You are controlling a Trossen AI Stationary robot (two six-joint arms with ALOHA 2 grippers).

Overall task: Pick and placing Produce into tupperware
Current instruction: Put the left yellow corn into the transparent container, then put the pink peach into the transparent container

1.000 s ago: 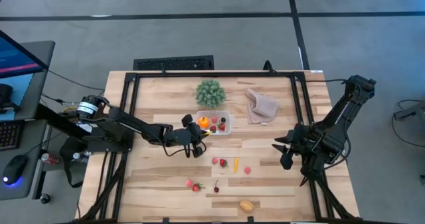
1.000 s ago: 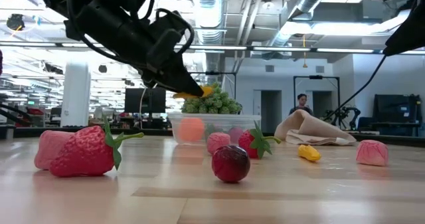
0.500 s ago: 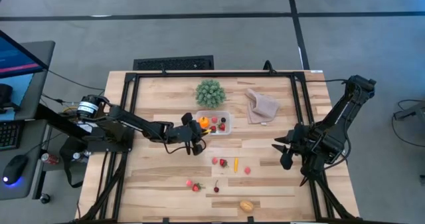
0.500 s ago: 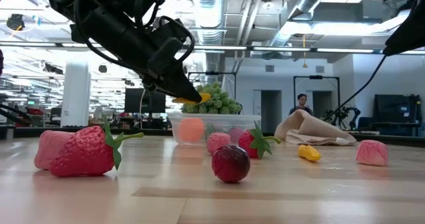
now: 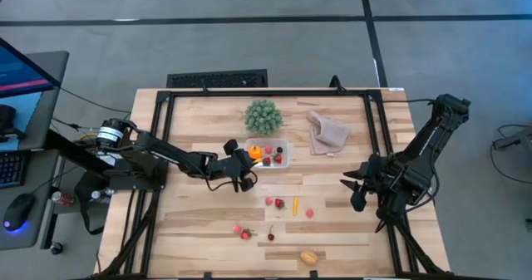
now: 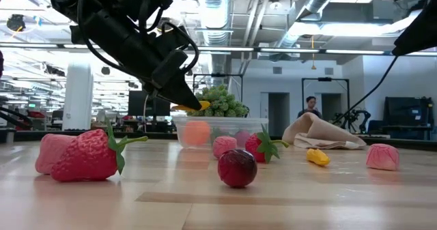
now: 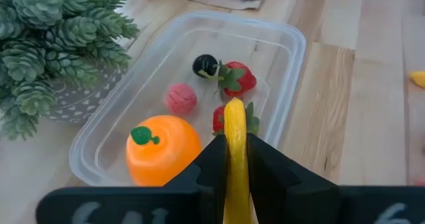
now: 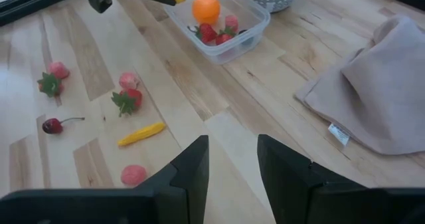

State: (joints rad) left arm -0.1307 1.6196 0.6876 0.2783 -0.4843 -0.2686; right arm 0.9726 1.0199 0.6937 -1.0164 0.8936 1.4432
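Since the earlier frames the left gripper (image 5: 247, 174) has drawn a little nearer the small clear plastic rectangular container (image 5: 283, 143), carrying its load along; the right arm has kept its place. Clenched between the left fingers (image 7: 214, 159) is a slim yellow toy fruit, banana-like (image 7: 235, 152), smooth and glossy, narrow and slightly curved. Its long axis runs in line with the fingers, the free tip pointing forward toward the container and, in the low view, about level. It hangs above the container's near left corner, not yet inside.

Within the container lie an orange toy fruit with a green stem cap (image 7: 163, 147), a pink round piece (image 7: 180, 98), a red strawberry with green leaves (image 7: 237, 78), a small dark berry (image 7: 205, 64), and another red piece partly hidden behind the yellow fruit.

Just behind the container stands a green round spiky plant in a grey pot (image 5: 263, 115), and near it to the right a crumpled beige cloth (image 5: 327, 133).

Loose on the worktop, well apart from the container, are more toy pieces: a red strawberry (image 8: 127, 100), a yellow pepper-like piece (image 8: 140, 134), a pink piece (image 8: 134, 175), a dark cherry with stem (image 8: 53, 125), and a yellow-orange fruit near the front edge (image 5: 308, 257).

The right gripper (image 5: 356, 192) waits over the worktop's right side, its fingers (image 8: 188, 173) parted and holding nothing.
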